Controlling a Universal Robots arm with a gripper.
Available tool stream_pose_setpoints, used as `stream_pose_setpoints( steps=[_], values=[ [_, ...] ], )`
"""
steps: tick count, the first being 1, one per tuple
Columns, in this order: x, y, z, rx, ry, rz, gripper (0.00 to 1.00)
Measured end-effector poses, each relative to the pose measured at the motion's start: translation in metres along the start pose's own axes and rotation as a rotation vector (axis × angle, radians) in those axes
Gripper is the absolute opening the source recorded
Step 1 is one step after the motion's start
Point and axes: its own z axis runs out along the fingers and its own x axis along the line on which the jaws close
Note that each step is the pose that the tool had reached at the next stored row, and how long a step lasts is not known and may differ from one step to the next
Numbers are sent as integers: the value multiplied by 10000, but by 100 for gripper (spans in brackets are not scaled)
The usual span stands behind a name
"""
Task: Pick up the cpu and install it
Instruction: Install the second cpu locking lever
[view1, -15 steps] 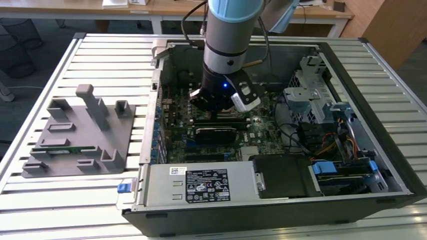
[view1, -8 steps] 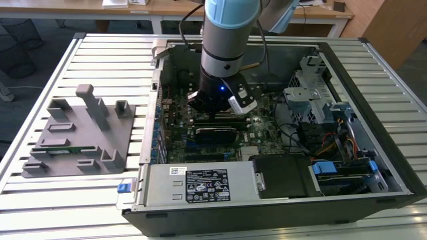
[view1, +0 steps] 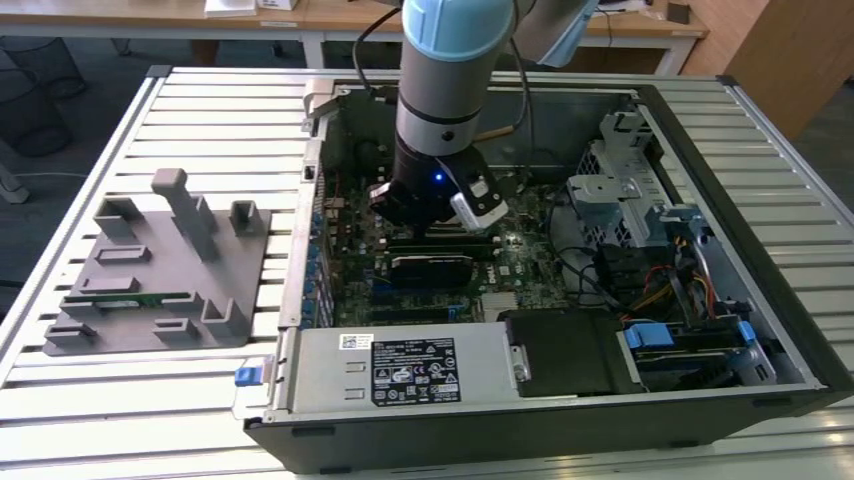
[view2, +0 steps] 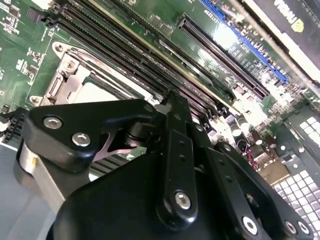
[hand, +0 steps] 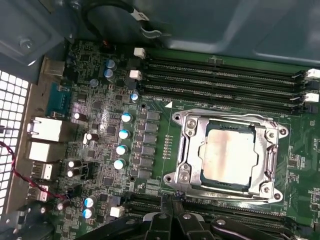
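Pincer (hand: 172, 207) fingers are meeting at their tips in the first wrist view, clenched on nothing, hovering just beside the near edge of the socket frame (hand: 227, 152). In the second wrist view the black linkage of the pincer (view2: 172, 100) is closing to a point above the memory slots (view2: 125, 55), again with nothing between the fingers.

Sitting inside that socket frame is the cpu (hand: 227, 155), its dull silver top facing up, ringed by the metal bracket and apart from the fingers. A pale corner of the cpu (view2: 95, 92) is also showing in the second wrist view, partly hidden behind the linkage.

Beyond the socket frame, the long black memory slots (hand: 225, 80) are running parallel to its far edge. To the frame's other side, a cluster of blue-topped capacitors (hand: 122, 140) is standing on the green motherboard (hand: 105, 175).

In the exterior view, the arm (view1: 447, 110) is reaching down into the open computer case (view1: 534, 250), which is lying on a slatted counter (view1: 134, 400). On the exterior view's left of the case, a grey fixture tray (view1: 154, 270) is holding a green memory stick (view1: 134, 298).
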Motion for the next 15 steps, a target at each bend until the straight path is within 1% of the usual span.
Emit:
stream_pose_setpoints(
  steps=[4, 11, 15],
  values=[
    [1, 4, -36, -2, 3, 0, 11],
    [6, 16, -138, -4, 19, 2, 11],
    [7, 17, -152, -6, 19, 1, 11]
  ],
)
